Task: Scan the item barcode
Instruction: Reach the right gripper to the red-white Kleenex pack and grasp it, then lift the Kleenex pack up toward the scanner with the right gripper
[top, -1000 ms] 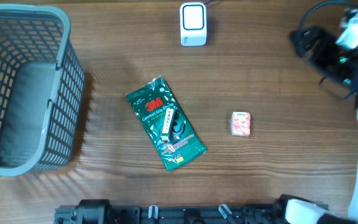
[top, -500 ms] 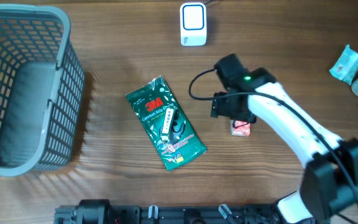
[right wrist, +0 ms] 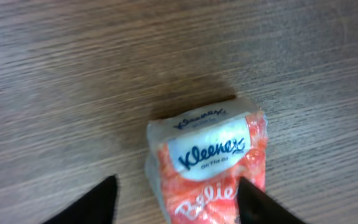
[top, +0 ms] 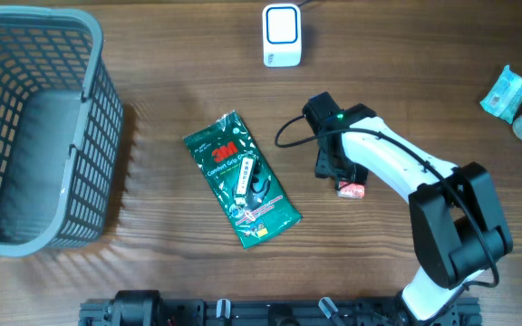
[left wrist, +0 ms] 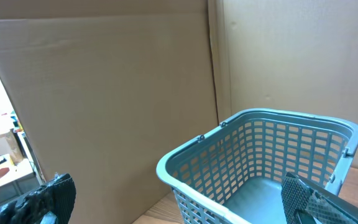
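- Table (top: pixel 406 72): a wood-grain top that carries everything listed here.
- Basket (top: pixel 98 81): grey mesh, at the far left of the table, with nothing visible inside it. It seems to play no part at this stage.
- Right arm (top: pixel 397 167): reaches in from the lower right, with its wrist over the middle of the table.
- 3M packet (top: pixel 241 178): green, lying flat and askew left of centre, well apart from either arm.
- Scanner (top: pixel 281 34): a small white box with a blue-edged face, at the table's far edge. Nothing is held before it, so the scan itself is not yet done.
- Tissue pack (right wrist: pixel 207 155): an orange and white Kleenex pack, lying flat on the table under the right wrist. It is judged to be the item chosen for scanning.
- Right gripper (right wrist: pixel 178 186): the jaws straddle the tissue pack. One finger is at the pack's edge and the other stands clear of it, so no grip shows.
- Left gripper (left wrist: pixel 179 186): spread wide and holding nothing, looking over the basket.
- Progress, as a judgement: the approach is made. Left to do are the grasp, the lift, the carry to the scanner and turning the barcode to its face.
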Controlling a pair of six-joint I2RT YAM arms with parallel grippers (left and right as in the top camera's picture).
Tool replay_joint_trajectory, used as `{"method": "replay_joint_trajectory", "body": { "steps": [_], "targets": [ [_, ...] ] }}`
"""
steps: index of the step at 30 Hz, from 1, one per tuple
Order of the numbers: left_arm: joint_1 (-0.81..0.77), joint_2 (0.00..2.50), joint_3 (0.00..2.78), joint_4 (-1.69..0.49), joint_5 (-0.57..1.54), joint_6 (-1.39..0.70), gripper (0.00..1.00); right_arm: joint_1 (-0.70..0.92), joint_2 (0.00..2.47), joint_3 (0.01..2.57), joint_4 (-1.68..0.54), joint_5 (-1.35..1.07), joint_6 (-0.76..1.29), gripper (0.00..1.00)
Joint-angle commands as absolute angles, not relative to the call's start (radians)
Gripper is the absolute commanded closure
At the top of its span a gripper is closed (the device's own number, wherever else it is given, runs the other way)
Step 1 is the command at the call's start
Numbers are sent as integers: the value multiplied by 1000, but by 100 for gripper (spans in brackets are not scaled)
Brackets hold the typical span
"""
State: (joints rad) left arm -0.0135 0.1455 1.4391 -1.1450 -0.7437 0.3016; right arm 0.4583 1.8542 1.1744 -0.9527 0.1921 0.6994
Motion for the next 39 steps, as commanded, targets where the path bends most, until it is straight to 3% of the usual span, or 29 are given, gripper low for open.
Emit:
{"method": "replay_joint_trajectory", "body": {
  "steps": [1,5,8,13,19,21,22,34,39],
  "targets": [
    [-9,140,1439,-1143,-746,310,0,461,1878,1138,-921,221,718,52],
    [-9,140,1439,-1142,-746,310,0,461,1878,1097,-875,222,717,58],
    [-9,140,1439,-1143,-746,310,0,461,1878,1091,-879,221,713,95],
    [-9,140,1439,-1143,-746,310,0,456,1873,1196,-981,100,739,96],
    [-9,140,1439,-1142,-746,310,0,403,1863,1391,-1283,-17,1316,96],
    [-9,140,1439,-1142,-746,310,0,376,1862,1396,-1351,-187,1594,96],
    [-9,140,1439,-1142,-746,310,0,362,1863,1396,-1358,-286,1631,96],
    [-9,140,1439,-1142,-746,310,0,357,1863,1392,-1320,-642,2070,95],
    [-9,140,1439,-1142,-746,310,0,331,1880,1392,-1076,-704,2068,95]
  ]
}}
